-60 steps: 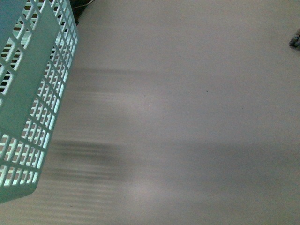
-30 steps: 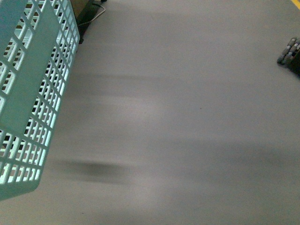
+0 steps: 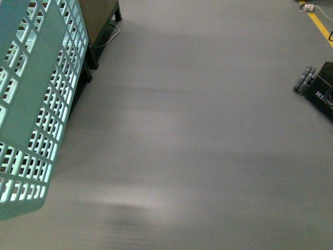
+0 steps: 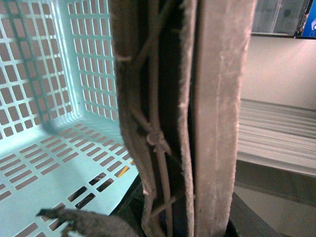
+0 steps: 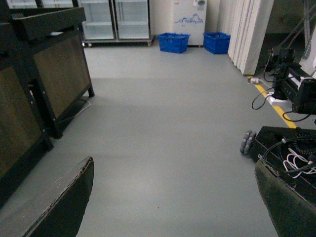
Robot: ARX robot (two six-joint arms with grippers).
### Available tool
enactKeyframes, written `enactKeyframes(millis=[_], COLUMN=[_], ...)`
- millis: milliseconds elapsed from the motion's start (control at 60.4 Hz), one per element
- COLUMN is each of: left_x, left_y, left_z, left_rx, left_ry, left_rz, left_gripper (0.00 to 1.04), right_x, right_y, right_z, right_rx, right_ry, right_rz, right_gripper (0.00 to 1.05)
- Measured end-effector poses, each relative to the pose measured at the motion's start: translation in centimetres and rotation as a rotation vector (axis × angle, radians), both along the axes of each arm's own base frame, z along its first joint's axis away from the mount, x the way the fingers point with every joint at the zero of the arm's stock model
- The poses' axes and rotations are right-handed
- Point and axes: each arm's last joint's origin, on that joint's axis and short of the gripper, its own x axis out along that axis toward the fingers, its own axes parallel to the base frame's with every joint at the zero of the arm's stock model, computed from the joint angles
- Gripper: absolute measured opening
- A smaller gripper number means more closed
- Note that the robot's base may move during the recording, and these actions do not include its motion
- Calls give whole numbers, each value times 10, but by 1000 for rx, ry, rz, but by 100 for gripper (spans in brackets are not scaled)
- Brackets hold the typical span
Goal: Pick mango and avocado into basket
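Note:
The light turquoise basket (image 3: 36, 104) hangs at the left edge of the front view, held off the grey floor. In the left wrist view its slotted floor and walls (image 4: 54, 98) look empty, and my brown ribbed gripper finger fills the middle. My left gripper (image 4: 173, 217) is shut on the basket's handles. My right gripper (image 5: 173, 207) is open and empty over bare floor, with one dark fingertip (image 5: 59, 202) on each side of the view. No mango and no avocado is in view.
A dark wooden stand (image 3: 99, 26) with a cable stands behind the basket; it also shows in the right wrist view (image 5: 54, 74). A black wheeled unit (image 3: 320, 86) with cables sits at the right. Blue crates (image 5: 174, 42) and glass-door fridges (image 5: 116, 19) stand far off.
The view has moved forward over the floor: the dark stand and the black wheeled unit have come further into view. The basket keeps its place at the left.

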Motion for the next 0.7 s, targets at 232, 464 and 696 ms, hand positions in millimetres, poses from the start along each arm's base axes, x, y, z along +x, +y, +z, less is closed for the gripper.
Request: enactKeyframes(millis=[232,464,696], left_x=[0,0,0], left_y=[0,0,0], left_z=[0,0,0], left_rx=[-1,-1,0], left_ry=[0,0,0], left_rz=[0,0,0], left_gripper=[19,19,19], right_x=[0,0,0], right_y=[0,0,0], right_z=[0,0,0], right_rx=[0,-1,0], right_ry=[0,0,0], right_rz=[1,1,0], right_gripper=[96,96,96])
